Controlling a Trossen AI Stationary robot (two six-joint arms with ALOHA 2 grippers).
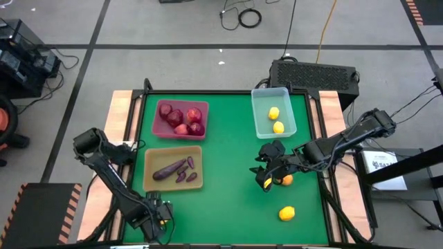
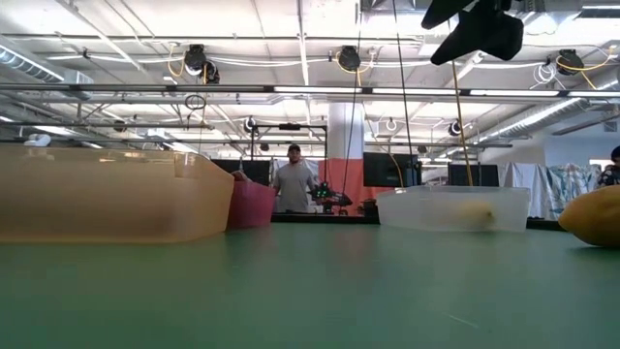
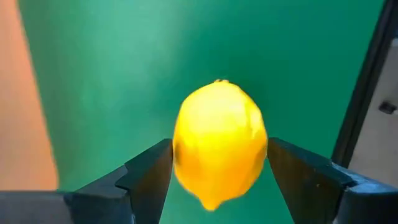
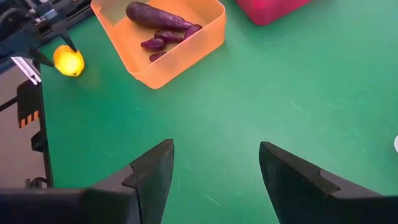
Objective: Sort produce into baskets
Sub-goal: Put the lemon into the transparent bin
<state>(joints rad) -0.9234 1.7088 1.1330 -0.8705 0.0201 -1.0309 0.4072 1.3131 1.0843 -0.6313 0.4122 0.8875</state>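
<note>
One lemon [image 1: 285, 180] half-hidden under right claw [image 1: 266, 173].

lemons [image 1: 275, 113] in bin [image 1: 258, 121], eggplants [image 1: 169, 170] in tray [image 1: 148, 181]

The middle of the green mat [image 1: 228, 173] is open between the tan tray [image 1: 173, 168] and the right gripper [image 1: 266, 173]; two lemons [image 1: 286, 213] lie near there, perhaps touching nothing.

grey floor [image 1: 173, 28] with cables [image 1: 242, 15]; bright ceiling lights [image 2: 291, 89].
</note>
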